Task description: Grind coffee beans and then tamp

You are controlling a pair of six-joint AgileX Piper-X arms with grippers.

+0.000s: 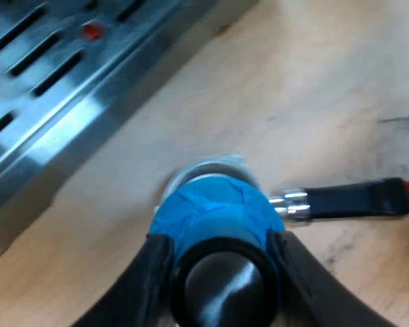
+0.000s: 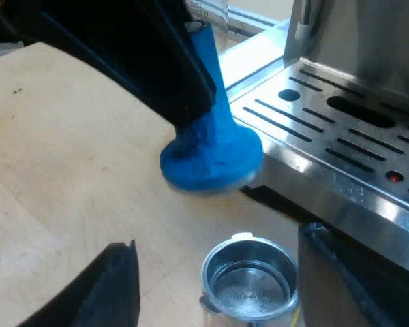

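Note:
My left gripper point(image 1: 221, 272) is shut on the blue tamper point(image 1: 215, 211), one black finger on each side below its dark knob. The metal holder point(image 1: 211, 167) lies on the wooden table just beyond the tamper's base, its dark handle point(image 1: 354, 199) ending in red. In the right wrist view the tamper point(image 2: 211, 160) hangs from the left gripper point(image 2: 194, 102), raised and apart from the holder's basket point(image 2: 249, 279). The basket's inside shows bare metal with a few specks. My right gripper point(image 2: 218, 242) stands open, its fingers wide apart on either side of the basket.
The espresso machine's slotted steel drip tray point(image 1: 68, 102) point(image 2: 341, 150), with a small red dot point(image 2: 393, 176), runs close beside the tamper and holder. A clear glass point(image 2: 215, 10) stands behind the left gripper. Bare wooden table point(image 2: 61, 150) spreads away from the machine.

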